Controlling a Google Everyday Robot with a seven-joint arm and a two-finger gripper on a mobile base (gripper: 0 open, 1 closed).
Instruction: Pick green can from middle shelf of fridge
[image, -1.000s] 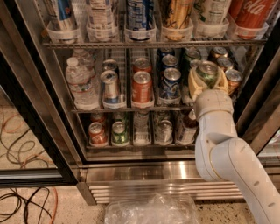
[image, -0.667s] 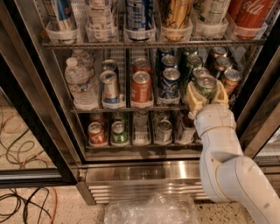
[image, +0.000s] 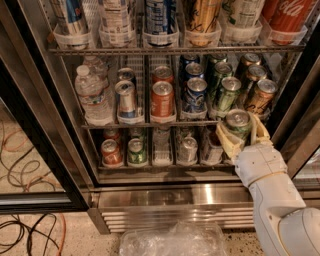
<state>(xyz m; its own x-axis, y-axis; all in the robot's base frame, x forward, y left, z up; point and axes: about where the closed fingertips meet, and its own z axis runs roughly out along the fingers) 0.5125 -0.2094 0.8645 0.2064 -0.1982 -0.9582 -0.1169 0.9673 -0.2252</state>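
Green aluminium: the green can (image: 238, 126) sits upright in the gripper (image: 241, 136), silver top and pull tab facing up. The pale fingers (image: 225, 141) are clamped on its body, one on each side.

Position: can and gripper are at the right of the fridge (image: 165, 197), just below the front rail of the middle shelf (image: 145, 123) and in front of the lower rack. The can appears to be out of its lane tray and touching nothing but the fingers.

On the middle shelf, left to right:
- water bottle (image: 92, 95)
- silver can (image: 126, 99)
- orange-red can (image: 162, 99)
- blue can (image: 195, 94)
- another dark green can (image: 227, 94)
- bronze-brown can (image: 261, 96)

Step, as I judge it: grasp made, can lifted off the shelf, withdrawal under way. The pick looks nearly complete.

The next move calls for drawing the arm straight back, away from the racks, with the can held upright and the grip firm. The black door frame (image: 295, 115) is near on the right, so the path should stay left of it. A crumpled plastic bag (image: 172, 240) lies on the floor below, well apart from the gripper.
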